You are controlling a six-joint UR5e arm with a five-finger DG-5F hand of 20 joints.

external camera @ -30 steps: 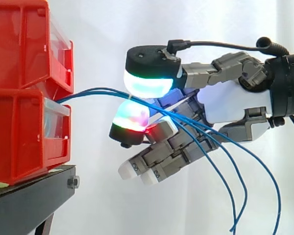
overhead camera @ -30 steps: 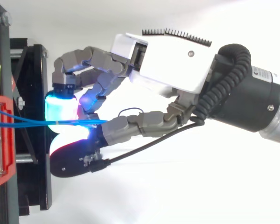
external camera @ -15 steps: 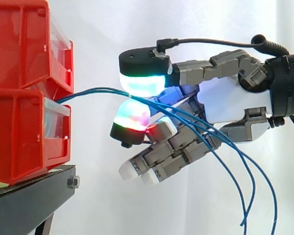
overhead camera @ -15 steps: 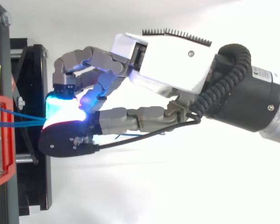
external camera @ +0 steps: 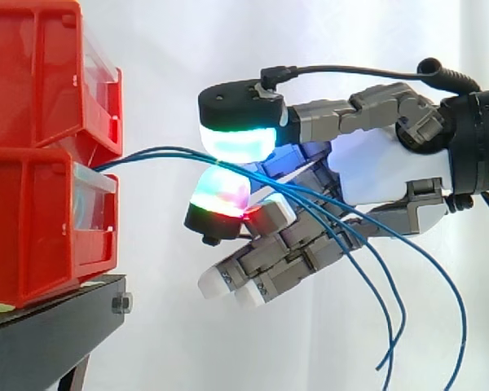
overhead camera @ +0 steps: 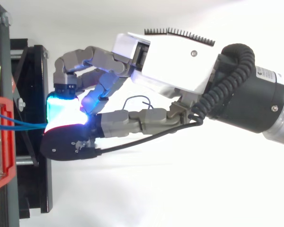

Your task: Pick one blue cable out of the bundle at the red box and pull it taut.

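Backdrop, side view: white curtain hanging behind the whole work area.
Support, side view: black stand carrying red bins, stacked one over the other at the left edge.
Task item, side view: blue cables leaving the front of the lower bin as a bundle, running right between two glowing pads, then fanning across the hand and drooping loose toward the lower right.
Hand, side view: hand entering from the right, hovering near the bins without touching them.
Fingers, side view: two pads sitting narrowly together, one above and one below, pinching the bundle; other fingers curling underneath, holding nothing.
Strand count, side view: several strands crossing the pinch; not telling whether one alone is being gripped.
Task item, top view: cables running from the bin at the left edge straight into the glowing pads.
Hand, top view: white palm housing lying well right of the stand, fingers arching left toward the pinch.
Progress, done: reaching in and pinching, judging by the pads.
Progress, doubtful: singling out one strand.
Progress, left: pulling taut, judging by the span between bin and pads arching gently rather than running straight.
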